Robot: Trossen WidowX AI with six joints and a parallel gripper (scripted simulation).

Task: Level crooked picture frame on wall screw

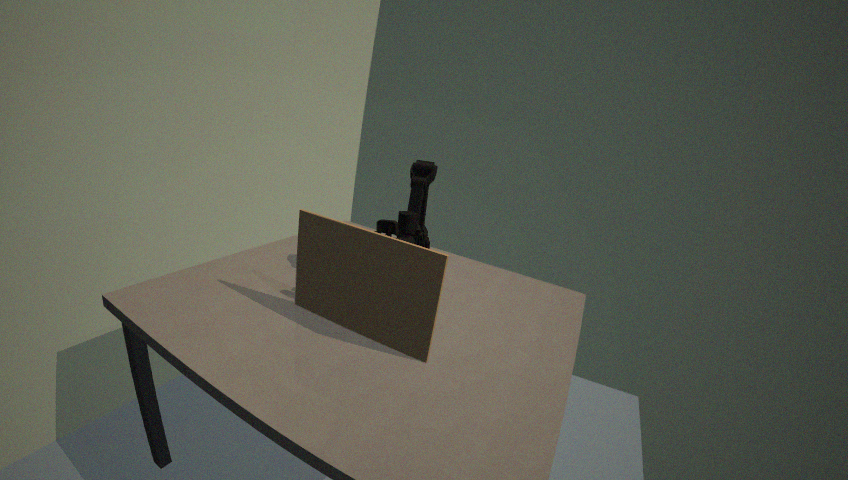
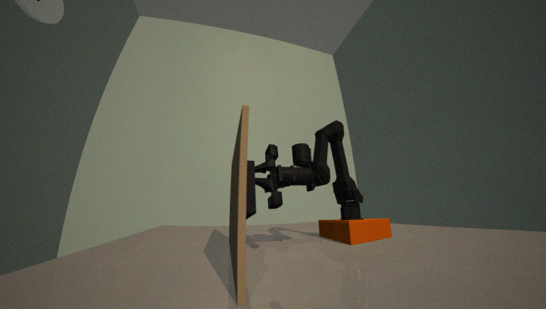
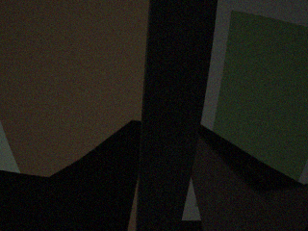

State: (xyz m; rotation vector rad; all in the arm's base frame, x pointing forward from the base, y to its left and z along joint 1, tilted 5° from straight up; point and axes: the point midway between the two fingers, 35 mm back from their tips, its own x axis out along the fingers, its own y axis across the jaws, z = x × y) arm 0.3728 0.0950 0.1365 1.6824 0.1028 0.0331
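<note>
The picture frame (image 2: 250, 195) (image 3: 180, 48) is dark, with a pale mat and a green picture at its right in the wrist view. It sits against the near face of an upright tan board (image 1: 368, 285) (image 2: 242, 237) (image 3: 72, 72). My gripper (image 2: 255, 174) (image 3: 165, 132) is shut on one side bar of the frame, one finger on each side of it. The bar runs nearly upright in the wrist view, leaning a little. The top view shows only the board's back, and the exterior camera sees the frame edge-on, so its tilt is unclear. The screw and notched strip are hidden.
The board stands on the table (image 1: 505, 333) (image 2: 440, 268). The arm's orange base block (image 2: 369, 231) is at the right in the exterior view, behind the gripper. A pale round object (image 2: 47, 11) shows high at the upper left.
</note>
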